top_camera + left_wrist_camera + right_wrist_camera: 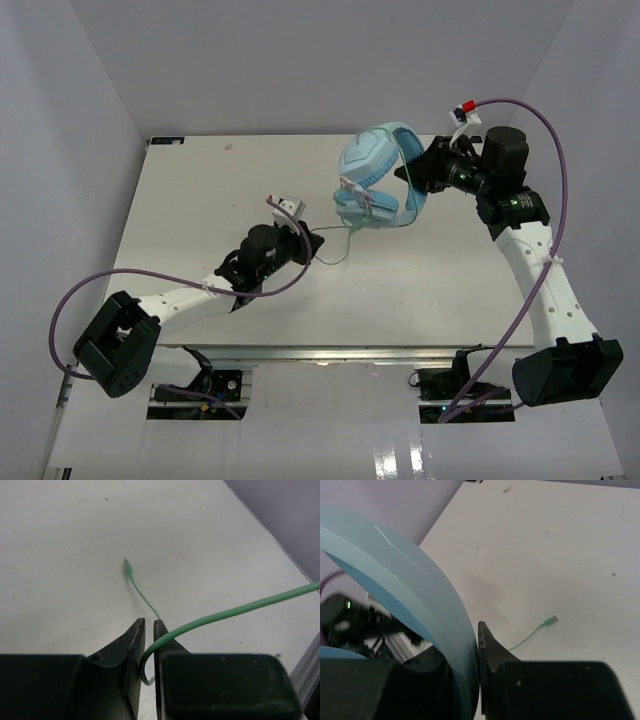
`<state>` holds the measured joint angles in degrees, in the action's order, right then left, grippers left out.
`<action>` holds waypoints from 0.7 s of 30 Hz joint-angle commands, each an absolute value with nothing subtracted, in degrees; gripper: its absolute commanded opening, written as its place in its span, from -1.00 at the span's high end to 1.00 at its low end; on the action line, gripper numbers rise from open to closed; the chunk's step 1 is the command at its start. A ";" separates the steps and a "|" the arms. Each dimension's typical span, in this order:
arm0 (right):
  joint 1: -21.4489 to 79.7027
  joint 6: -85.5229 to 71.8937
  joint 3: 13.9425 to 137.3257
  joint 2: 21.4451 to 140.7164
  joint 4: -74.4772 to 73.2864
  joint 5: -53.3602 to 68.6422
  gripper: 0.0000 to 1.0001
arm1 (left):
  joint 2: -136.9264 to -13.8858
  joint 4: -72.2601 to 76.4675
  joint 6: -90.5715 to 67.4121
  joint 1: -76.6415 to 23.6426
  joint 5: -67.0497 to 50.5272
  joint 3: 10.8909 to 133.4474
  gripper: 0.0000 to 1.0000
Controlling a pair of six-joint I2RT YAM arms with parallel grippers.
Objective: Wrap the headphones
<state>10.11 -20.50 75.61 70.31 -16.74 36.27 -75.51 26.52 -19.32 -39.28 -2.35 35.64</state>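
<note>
The light blue headphones (375, 175) hang above the back of the table. My right gripper (425, 170) is shut on their headband (420, 595), which fills the space between its fingers (490, 650). The thin green cable (345, 250) drops from the earcups toward my left gripper (312, 240) at mid-table. In the left wrist view a bend of the cable (225, 612) sits in the narrow gap of the left gripper (148, 622), touching both fingers, and runs off to the right. The cable's plug (128, 566) lies on the table just ahead; the plug (551, 620) also shows in the right wrist view.
The white table (200, 200) is boxed in by pale walls at the back and on both sides. Thick purple arm cables (560, 170) loop out by the left base (60, 310) and over the right arm. A metal rail (330, 355) runs along the near edge.
</note>
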 commanded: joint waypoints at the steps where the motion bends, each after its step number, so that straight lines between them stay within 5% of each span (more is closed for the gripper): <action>1: 9.68 -1.56 77.50 66.67 -19.92 59.92 0.85 | -76.77 29.04 -21.60 -27.40 -25.69 41.93 0.65; 6: 9.84 25.57 79.58 65.81 -39.87 53.11 0.85 | -82.51 13.26 -17.96 -24.08 -38.41 55.68 0.91; 10: 9.98 36.87 76.84 64.85 -45.48 45.79 0.85 | -81.08 2.42 -14.55 -23.42 -39.22 62.34 0.91; 21: 16.11 42.87 65.70 62.93 -31.98 17.44 0.85 | -78.93 -13.05 -17.54 -24.42 -45.66 71.69 0.89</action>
